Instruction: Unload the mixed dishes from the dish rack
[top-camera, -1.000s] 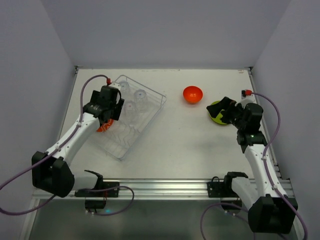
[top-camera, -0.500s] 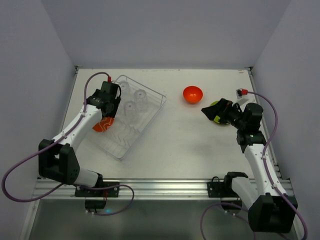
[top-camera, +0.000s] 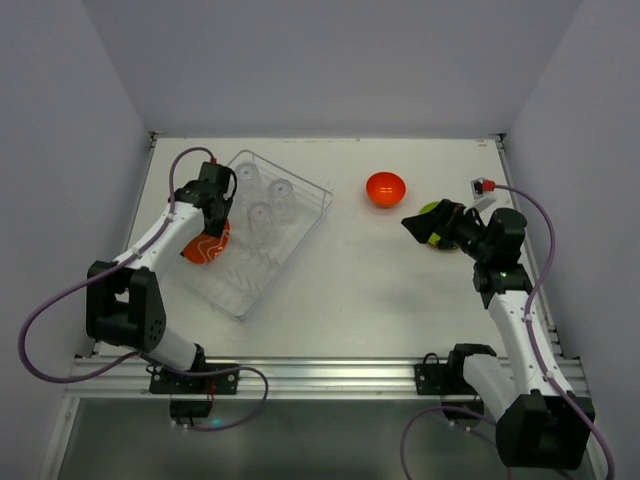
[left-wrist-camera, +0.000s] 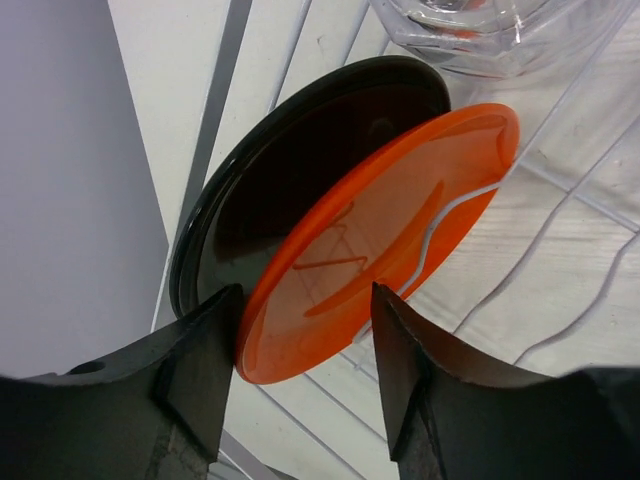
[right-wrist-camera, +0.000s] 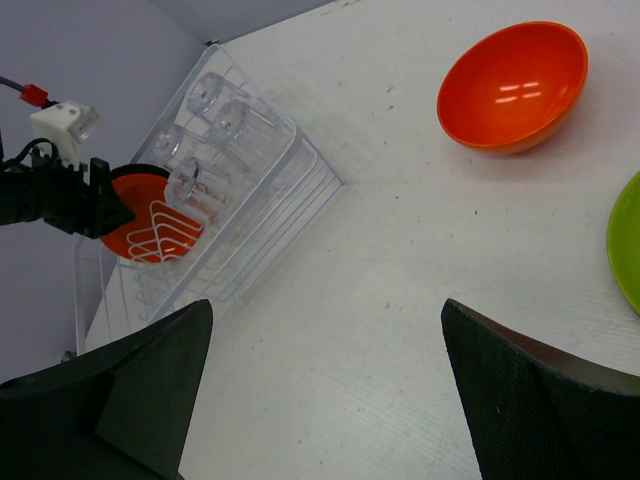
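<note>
L grip (left-wrist-camera: 306, 293): jaws partway apart, one finger each side of the orange-red plate (left-wrist-camera: 380, 220) at its lower rim. They're still closing and don't both touch it yet.
Plate loc: on edge in the dish rack (top-camera: 287, 255), by its L wall, leaning vs the black plate (left-wrist-camera: 290, 150) behind. A wire prong (left-wrist-camera: 440, 235) crosses its face.
Handling: thin, stiff, glossy, so prob. light but slippery. The hard rim gives your pads little bite, and a shallow pinch may let it swivel.
Hold pt: go deeper on the rim, pads flat on front & back faces, clear of the prong. Lift along the slot so you don't snag wire or drag the black plate.
Glasses (top-camera: 262, 212): in the rack just past the plates, likely fragile. Keep your wrist off them.
R grip (right-wrist-camera: 327, 310): jaws wide apart, empty, above the table (top-camera: 380, 290) near the green plate (right-wrist-camera: 628, 245) & orange-red bowl (top-camera: 385, 188), both outside the rack.
</note>
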